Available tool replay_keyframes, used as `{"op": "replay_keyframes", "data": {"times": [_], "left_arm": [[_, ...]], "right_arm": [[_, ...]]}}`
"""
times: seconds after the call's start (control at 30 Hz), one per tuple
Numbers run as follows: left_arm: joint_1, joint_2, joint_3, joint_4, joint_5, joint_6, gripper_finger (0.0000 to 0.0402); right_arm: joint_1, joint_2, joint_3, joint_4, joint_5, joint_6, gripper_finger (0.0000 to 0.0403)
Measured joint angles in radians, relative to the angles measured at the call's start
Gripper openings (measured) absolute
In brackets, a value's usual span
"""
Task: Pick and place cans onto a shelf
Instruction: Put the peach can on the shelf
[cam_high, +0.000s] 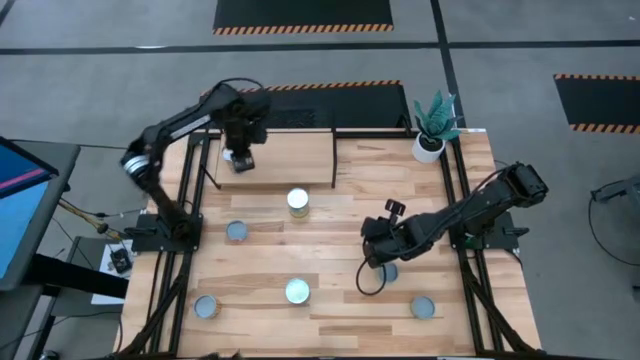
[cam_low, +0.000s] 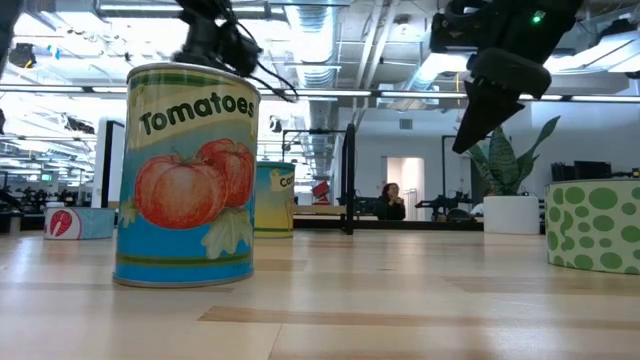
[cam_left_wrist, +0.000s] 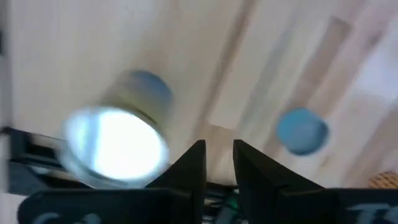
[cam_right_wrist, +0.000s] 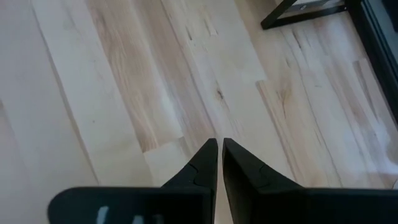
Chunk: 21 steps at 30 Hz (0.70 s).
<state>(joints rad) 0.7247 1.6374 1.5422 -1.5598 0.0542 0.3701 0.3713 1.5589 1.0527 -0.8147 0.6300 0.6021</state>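
The shelf (cam_high: 290, 160) is a raised light-wood platform with black rails at the table's far left. My left gripper (cam_high: 240, 155) hovers over the shelf's left part, fingers (cam_left_wrist: 219, 163) all but shut, nothing between them. Something pale shows under it; I cannot tell whether it is a can. Cans stand on the tabletop: a tall yellowish one (cam_high: 298, 202) in front of the shelf, and others (cam_high: 236, 231), (cam_high: 205, 307), (cam_high: 298, 291), (cam_high: 422, 307). My right gripper (cam_high: 372, 255) is shut and empty above the table's middle right, beside a half-hidden can (cam_high: 389, 272).
A white plant pot (cam_high: 428, 148) stands at the far right corner. Black frame rails (cam_high: 455, 200) run along both table sides. In the low view the tomato can (cam_low: 185, 175) stands nearest, with a green-dotted can (cam_low: 595, 225) at the right. A person sits far behind the table.
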Motion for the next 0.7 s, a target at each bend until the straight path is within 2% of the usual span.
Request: {"op": "replay_keyframes", "data": {"times": [0.07, 0.2, 0.33, 0.47, 0.7], "left_arm": [[-0.006, -0.100, -0.109, 0.068, 0.007, -0.017, 0.0068], [-0.005, -0.331, -0.367, 0.309, 0.034, -0.042, 0.0068], [-0.005, -0.473, -0.553, 0.518, 0.004, -0.044, 0.0068], [-0.004, -0.478, -0.624, 0.578, -0.052, -0.025, 0.0068], [-0.004, -0.372, -0.604, 0.614, -0.069, 0.017, 0.0068]], "right_arm": [[0.008, 0.000, 0.000, 0.000, 0.000, 0.000, 0.0049], [0.009, 0.000, 0.000, 0.001, -0.001, 0.000, 0.0049], [-0.003, 0.000, 0.000, 0.000, -0.002, 0.000, 0.0049], [-0.025, 0.000, 0.000, 0.007, -0.002, 0.000, 0.0049], [-0.050, 0.000, 0.000, 0.016, -0.003, 0.001, 0.0049]]}}
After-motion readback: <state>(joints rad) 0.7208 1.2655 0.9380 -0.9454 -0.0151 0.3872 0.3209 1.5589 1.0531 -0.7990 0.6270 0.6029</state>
